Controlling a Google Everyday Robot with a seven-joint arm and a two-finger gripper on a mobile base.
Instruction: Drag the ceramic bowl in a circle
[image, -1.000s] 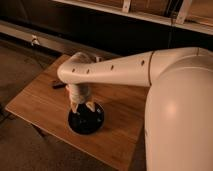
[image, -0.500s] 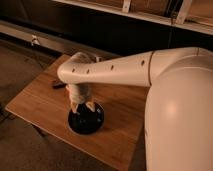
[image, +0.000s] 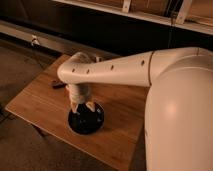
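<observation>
The ceramic bowl (image: 86, 120) is round, shallow and glossy black. It sits on the wooden table (image: 40, 102) near its front edge, a little left of the middle. My gripper (image: 82, 107) points straight down from the white arm, and its two pale fingertips hover well above the bowl near its back rim. The arm's wrist hides the upper part of the gripper.
A small dark tool (image: 59, 85) lies on the table behind the arm, partly hidden. The table's front edge runs just below the bowl. A dark wall with a white outlet (image: 34, 40) stands behind the table. The robot's large white body (image: 180, 120) fills the right.
</observation>
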